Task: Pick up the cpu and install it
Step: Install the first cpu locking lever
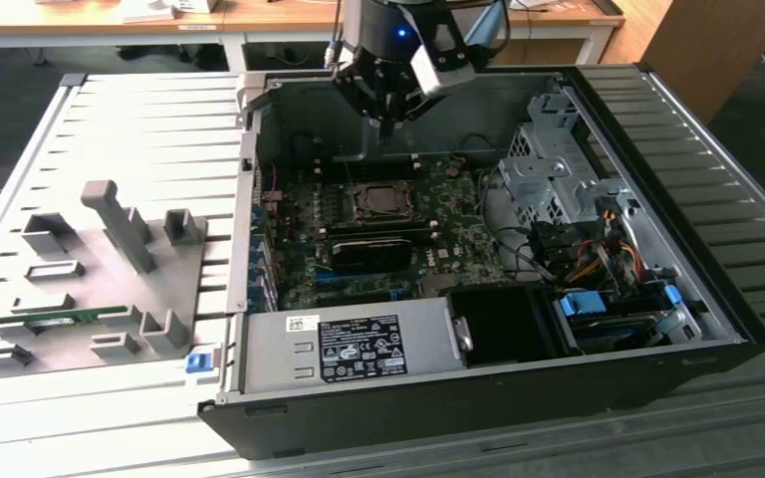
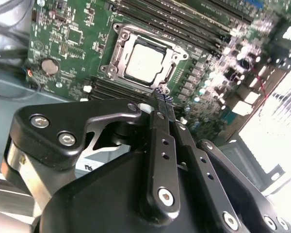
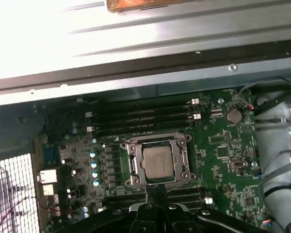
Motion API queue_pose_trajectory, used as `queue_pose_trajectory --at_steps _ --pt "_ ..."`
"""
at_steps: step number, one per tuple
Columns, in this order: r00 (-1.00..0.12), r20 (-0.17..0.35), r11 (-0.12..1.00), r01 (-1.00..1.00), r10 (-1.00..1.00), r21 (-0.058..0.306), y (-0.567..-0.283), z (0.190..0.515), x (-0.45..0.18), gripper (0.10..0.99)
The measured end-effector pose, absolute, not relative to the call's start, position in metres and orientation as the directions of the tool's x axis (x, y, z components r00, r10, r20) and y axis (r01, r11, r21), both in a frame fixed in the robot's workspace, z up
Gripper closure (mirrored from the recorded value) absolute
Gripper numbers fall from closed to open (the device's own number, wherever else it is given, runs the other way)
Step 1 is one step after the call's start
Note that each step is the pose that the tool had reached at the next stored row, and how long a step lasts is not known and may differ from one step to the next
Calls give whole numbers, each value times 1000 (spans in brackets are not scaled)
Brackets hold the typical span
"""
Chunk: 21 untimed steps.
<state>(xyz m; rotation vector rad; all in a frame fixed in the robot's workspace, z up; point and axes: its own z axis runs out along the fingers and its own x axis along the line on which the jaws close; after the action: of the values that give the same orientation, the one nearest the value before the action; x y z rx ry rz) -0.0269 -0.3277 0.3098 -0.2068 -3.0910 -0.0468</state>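
Observation:
The cpu (image 1: pixel 380 199) lies flat in the dark socket on the green motherboard (image 1: pixel 456 254) inside the open computer case. In both wrist views its silver top (image 2: pixel 145 63) (image 3: pixel 159 162) shows inside the socket's metal frame (image 3: pixel 132 158). My gripper (image 1: pixel 385 124) hangs above the board, near the case's far wall and a little beyond the socket. Its black fingertips (image 2: pixel 163 97) (image 3: pixel 155 188) are pressed together and shut, with nothing visible between them, and they are apart from the cpu.
A power supply (image 1: pixel 343 349) fills the case's near side, and a metal drive cage (image 1: pixel 556 174) with cables stands at the exterior view's right. Memory slots (image 3: pixel 145 116) run beside the socket. A grey fixture plate (image 1: pixel 91 289) holding a green memory stick (image 1: pixel 57 319) lies outside the case.

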Motion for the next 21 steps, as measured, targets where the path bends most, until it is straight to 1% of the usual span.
queue_pose_trajectory --at_steps 5,10,13,21 --pt "-995 40 995 96 94 29 -328 306 -29 980" --pt "-995 38 995 93 92 29 -329 304 -31 980" --pt "-995 27 995 93 92 30 -329 301 -43 980" --pt "-996 23 995 92 91 30 -329 296 -44 980"
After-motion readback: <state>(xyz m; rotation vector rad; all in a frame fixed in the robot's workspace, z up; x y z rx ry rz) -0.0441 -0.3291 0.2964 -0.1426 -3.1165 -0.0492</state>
